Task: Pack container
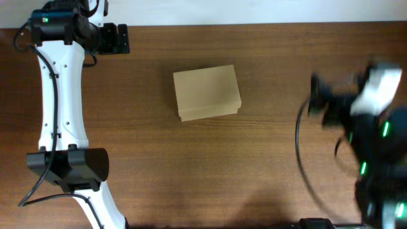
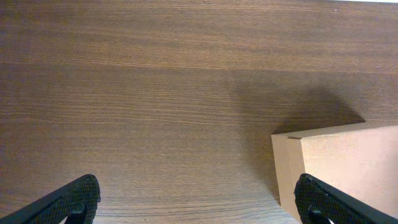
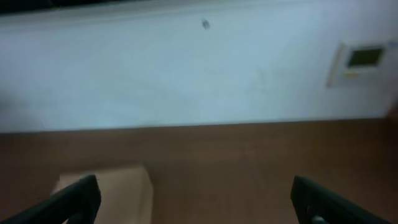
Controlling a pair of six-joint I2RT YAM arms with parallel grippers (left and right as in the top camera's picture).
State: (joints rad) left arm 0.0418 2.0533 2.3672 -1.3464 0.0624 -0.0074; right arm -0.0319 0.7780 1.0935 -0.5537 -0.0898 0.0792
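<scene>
A dark brown wood-grain table (image 1: 254,172) filled the lower part of the view, a pale wall (image 3: 186,74) rose behind the table's far edge, and high above the table that wall carried a small blurred white panel (image 3: 362,62) and a dark speck (image 3: 205,24).

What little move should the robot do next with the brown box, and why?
Probably bring the left gripper over to the container to start lifting its lid. The box looks closed, with nothing to pack in view. Both grippers are open, hold nothing and sit apart from it. The right gripper is too blurred to place exactly.
</scene>
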